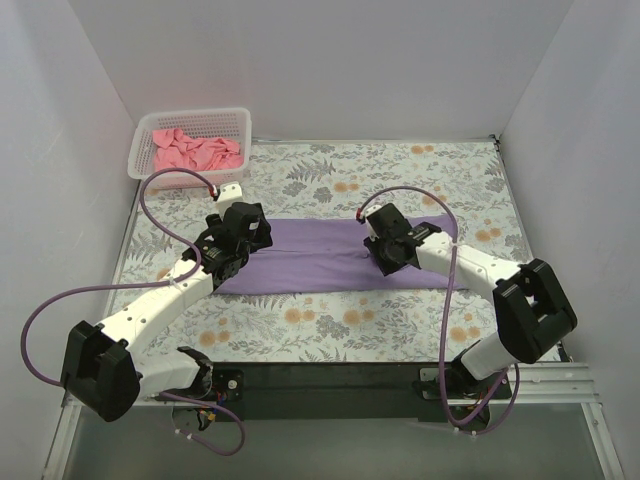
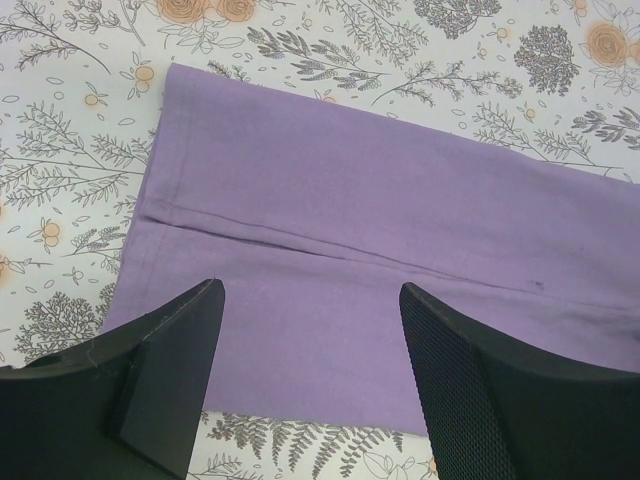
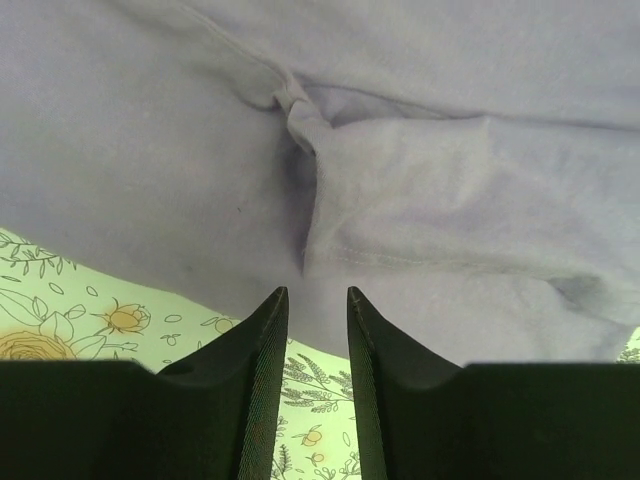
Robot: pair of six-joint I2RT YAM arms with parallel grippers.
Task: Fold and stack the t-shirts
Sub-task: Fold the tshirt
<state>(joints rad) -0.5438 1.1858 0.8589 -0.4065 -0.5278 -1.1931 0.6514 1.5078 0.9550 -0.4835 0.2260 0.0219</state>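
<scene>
The lavender t-shirt (image 1: 320, 262) lies folded into a long strip across the middle of the floral tablecloth. My left gripper (image 1: 240, 240) hovers over its left end, open and empty. In the left wrist view the gripper (image 2: 310, 290) straddles the near edge of the shirt (image 2: 350, 210). My right gripper (image 1: 385, 250) sits over the shirt's right half. In the right wrist view its jaws (image 3: 316, 295) stand a narrow gap apart at the near edge of the shirt (image 3: 420, 180), holding nothing. The salmon-pink t-shirt (image 1: 195, 150) lies crumpled in the basket.
The white mesh basket (image 1: 190, 115) stands at the far left corner of the table. White walls close in the left, back and right sides. The floral tablecloth (image 1: 400, 170) covers the table.
</scene>
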